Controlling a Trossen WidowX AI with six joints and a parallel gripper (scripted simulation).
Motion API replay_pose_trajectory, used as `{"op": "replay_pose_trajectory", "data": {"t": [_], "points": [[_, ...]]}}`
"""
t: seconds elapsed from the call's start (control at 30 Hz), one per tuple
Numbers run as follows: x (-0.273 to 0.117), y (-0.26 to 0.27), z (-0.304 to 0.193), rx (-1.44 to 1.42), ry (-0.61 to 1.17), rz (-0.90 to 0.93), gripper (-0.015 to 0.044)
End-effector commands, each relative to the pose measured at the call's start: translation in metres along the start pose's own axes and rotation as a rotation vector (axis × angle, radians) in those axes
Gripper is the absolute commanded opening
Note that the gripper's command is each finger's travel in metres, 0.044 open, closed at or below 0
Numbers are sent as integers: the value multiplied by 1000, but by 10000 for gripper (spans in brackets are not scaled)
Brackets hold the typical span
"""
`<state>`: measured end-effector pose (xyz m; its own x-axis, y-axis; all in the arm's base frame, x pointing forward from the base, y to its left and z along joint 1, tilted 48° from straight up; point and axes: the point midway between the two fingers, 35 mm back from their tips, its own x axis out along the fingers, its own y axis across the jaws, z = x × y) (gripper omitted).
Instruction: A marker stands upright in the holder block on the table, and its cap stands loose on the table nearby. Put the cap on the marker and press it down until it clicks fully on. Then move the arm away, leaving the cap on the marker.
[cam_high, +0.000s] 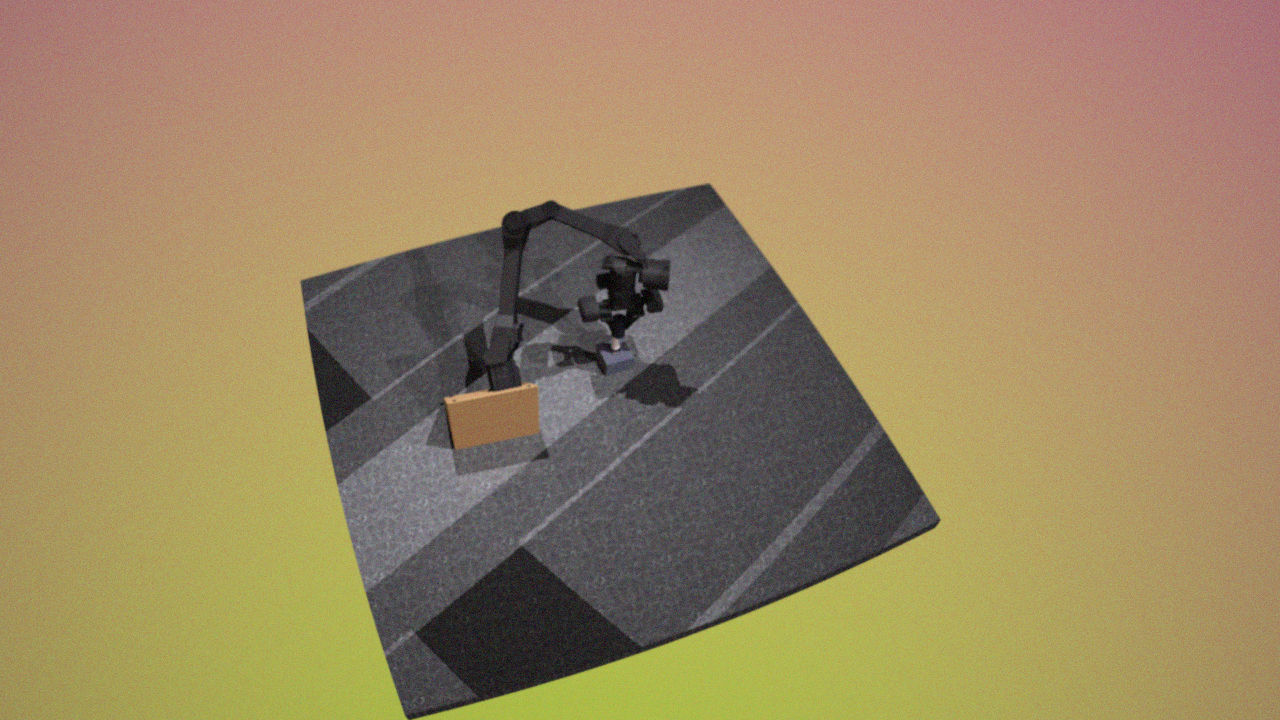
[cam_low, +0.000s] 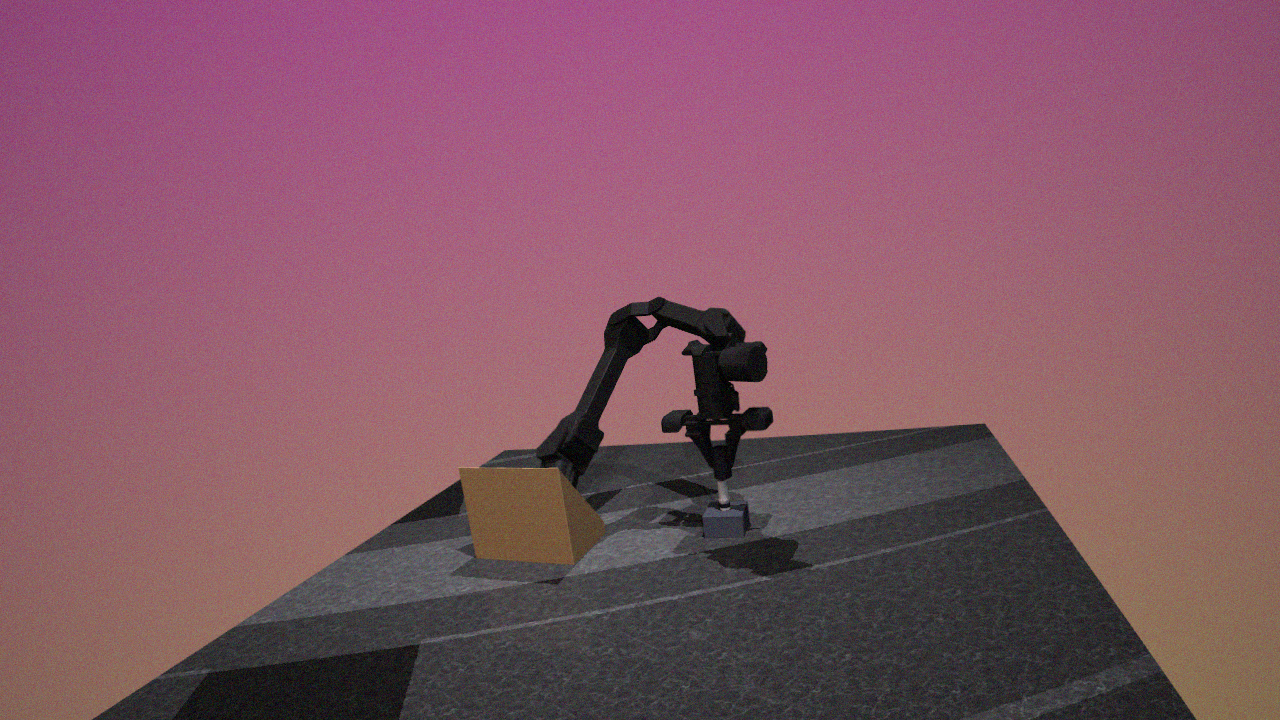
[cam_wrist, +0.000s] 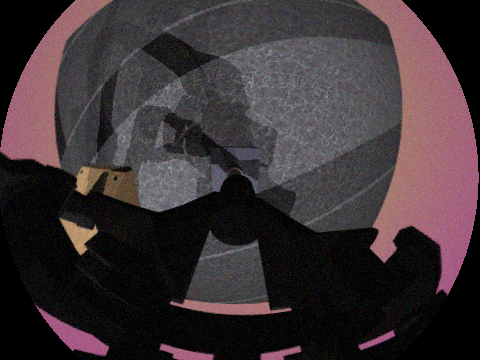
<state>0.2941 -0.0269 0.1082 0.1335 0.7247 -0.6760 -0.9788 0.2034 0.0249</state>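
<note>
My gripper (cam_high: 617, 333) (cam_low: 722, 471) (cam_wrist: 236, 199) points down and is shut on the cap (cam_wrist: 237, 186), which shows as a dark round shape between the fingertips in the wrist view. In the top and exterior views the fingers hide the cap. The whitish marker (cam_high: 615, 343) (cam_low: 723, 491) stands upright in the blue-grey holder block (cam_high: 619, 363) (cam_low: 725, 520) (cam_wrist: 248, 153). The fingertips are directly over the marker's top, with no gap visible between them. The marker's upper end is hidden, so how far the cap sits on it cannot be told.
An orange-tan wedge-shaped block (cam_high: 494, 419) (cam_low: 514, 514) (cam_wrist: 125, 186) stands on the dark striped table (cam_high: 716, 501) (cam_low: 805, 644), in front of the arm's base and left of the holder. The arm arches from its base over to the holder.
</note>
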Motion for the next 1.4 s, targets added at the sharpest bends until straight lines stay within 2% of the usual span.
{"op": "replay_pose_trajectory", "data": {"t": [0.0,0.7,1.37], "points": [[7,2,0,7,-5,5,0],[40,3,1,6,-9,5,0],[42,3,1,6,-9,5,0]]}}
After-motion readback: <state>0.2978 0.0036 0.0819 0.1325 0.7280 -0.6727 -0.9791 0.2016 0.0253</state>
